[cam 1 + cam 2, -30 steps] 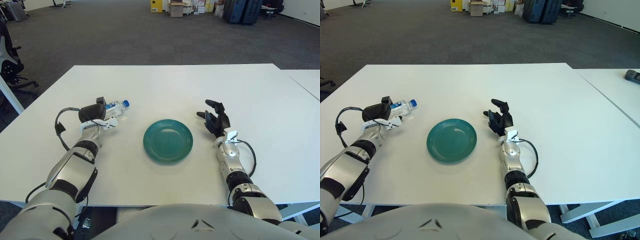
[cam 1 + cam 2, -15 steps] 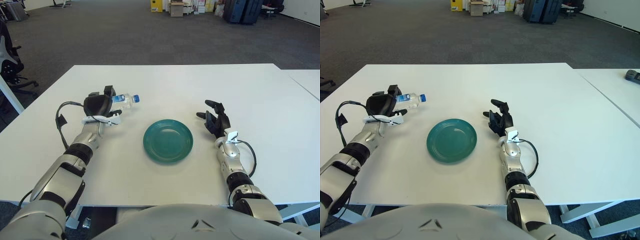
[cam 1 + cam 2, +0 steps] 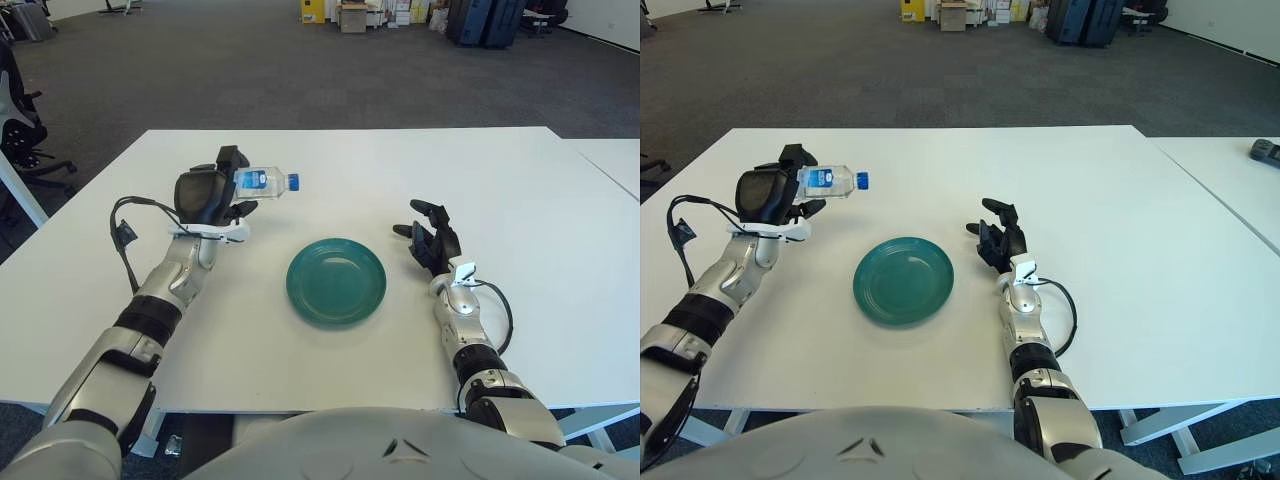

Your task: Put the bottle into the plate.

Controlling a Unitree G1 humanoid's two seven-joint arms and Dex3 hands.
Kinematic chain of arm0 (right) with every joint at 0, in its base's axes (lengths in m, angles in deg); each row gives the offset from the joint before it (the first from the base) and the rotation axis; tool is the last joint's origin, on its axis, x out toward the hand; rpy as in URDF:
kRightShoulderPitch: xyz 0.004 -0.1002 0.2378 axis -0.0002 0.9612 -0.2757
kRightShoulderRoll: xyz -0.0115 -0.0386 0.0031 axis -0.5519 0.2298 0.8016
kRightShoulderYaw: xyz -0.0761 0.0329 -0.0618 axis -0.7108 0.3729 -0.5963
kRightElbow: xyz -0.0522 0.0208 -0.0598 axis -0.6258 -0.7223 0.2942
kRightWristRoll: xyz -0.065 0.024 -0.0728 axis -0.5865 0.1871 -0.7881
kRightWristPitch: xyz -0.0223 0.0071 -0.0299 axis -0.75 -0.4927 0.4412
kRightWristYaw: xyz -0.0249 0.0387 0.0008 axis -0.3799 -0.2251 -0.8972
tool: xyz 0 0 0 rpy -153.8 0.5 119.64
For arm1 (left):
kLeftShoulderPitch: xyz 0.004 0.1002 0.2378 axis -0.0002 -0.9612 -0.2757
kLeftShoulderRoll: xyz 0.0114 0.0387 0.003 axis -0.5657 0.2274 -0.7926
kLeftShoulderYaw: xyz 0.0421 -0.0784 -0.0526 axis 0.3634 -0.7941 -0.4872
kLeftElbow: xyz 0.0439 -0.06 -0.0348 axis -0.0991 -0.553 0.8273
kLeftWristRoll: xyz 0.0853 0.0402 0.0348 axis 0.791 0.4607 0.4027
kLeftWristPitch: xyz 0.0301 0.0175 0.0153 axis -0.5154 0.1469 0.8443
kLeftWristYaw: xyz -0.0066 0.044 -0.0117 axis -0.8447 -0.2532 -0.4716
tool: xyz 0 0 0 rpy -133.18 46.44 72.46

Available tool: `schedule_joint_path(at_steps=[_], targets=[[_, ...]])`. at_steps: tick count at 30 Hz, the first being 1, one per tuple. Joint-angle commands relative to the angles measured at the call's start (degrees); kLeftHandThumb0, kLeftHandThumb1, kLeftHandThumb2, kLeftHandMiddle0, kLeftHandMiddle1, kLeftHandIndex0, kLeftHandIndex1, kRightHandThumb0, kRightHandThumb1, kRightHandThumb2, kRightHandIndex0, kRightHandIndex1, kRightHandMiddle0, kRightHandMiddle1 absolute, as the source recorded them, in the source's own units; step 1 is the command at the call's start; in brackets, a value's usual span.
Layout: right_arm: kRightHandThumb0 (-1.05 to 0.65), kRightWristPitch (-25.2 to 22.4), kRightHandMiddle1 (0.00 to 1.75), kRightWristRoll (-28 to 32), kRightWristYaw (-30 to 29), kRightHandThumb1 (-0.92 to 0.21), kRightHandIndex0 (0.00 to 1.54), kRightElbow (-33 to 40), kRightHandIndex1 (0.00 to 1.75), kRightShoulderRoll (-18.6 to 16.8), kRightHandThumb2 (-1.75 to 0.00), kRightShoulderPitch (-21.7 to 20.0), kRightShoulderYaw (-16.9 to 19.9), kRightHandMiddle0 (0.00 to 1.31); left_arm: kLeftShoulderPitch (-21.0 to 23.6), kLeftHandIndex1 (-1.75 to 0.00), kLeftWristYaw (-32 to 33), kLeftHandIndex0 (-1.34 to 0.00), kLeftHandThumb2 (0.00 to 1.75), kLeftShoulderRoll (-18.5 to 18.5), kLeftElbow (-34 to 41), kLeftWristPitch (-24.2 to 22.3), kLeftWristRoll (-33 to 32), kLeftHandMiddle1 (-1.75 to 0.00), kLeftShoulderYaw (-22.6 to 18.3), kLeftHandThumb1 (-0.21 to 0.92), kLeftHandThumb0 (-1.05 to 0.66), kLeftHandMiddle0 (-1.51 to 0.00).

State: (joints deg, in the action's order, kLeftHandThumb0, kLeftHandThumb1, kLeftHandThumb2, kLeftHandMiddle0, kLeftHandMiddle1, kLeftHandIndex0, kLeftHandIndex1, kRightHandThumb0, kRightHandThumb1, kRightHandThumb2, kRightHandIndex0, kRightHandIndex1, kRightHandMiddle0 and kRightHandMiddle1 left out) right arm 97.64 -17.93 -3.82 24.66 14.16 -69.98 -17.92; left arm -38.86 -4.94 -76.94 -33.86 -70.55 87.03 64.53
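Note:
A small clear bottle with a blue cap and blue label lies sideways in my left hand, cap pointing right. The hand is shut on it and holds it in the air, above the table to the left of and behind the plate. The round teal plate sits empty on the white table, near the front middle. My right hand hovers above the table to the right of the plate, fingers relaxed and holding nothing.
A second white table adjoins on the right, with a dark object at its far edge. An office chair stands off the table's left side. Boxes and cases stand far back on the carpet.
My left hand has lifted the bottle off the table and carried it up and to the right, toward the plate. The right hand has not moved.

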Motion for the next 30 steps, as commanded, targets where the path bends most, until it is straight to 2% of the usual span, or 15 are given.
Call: schedule_joint_path(at_steps=[1,11,16,24,30], targets=[[-0.64,-2.0,0.95,0.5,-0.2,-0.92,0.6,-2.3,0.71,-0.3,-0.75,3.4,-0.1,0.09,-1.7,-1.75,-3.0,-0.53,1.19,1.1,8.8,2.4,-2.3,-1.75,-2.3,0.41,-0.43,-1.14],[-0.66,-2.9,0.95,0.5,-0.3,-0.92,0.6,-2.2,0.72,-0.4,-0.75,3.3,-0.3,0.08,-4.3,-1.75,-9.3,-0.53,1.19,4.4,16.4,5.5,-3.6,-1.75,-3.4,0.42,-0.43,-1.15],[-0.66,-2.9,0.95,0.8,0.1,-0.92,0.59,-2.3,0.72,-0.5,-0.75,3.2,-0.3,0.07,-5.4,-1.75,-12.8,-0.52,1.18,4.9,19.0,6.6,-3.3,-1.75,-3.4,0.42,-0.43,-1.14],[-0.65,-2.7,0.95,1.6,1.1,-0.92,0.59,-2.5,0.72,-0.5,-0.74,3.1,0.1,0.07,-9.0,-1.75,-17.2,-0.53,1.19,6.4,23.3,8.3,-1.3,-1.75,-1.1,0.42,-0.43,-1.14],[-0.64,-2.6,0.94,2.0,1.7,-0.92,0.58,-2.6,0.71,-0.7,-0.73,2.9,0.3,0.06,-9.1,-1.75,-21.9,-0.53,1.19,6.6,22.5,9.1,-0.8,-1.75,0.3,0.41,-0.43,-1.14]])
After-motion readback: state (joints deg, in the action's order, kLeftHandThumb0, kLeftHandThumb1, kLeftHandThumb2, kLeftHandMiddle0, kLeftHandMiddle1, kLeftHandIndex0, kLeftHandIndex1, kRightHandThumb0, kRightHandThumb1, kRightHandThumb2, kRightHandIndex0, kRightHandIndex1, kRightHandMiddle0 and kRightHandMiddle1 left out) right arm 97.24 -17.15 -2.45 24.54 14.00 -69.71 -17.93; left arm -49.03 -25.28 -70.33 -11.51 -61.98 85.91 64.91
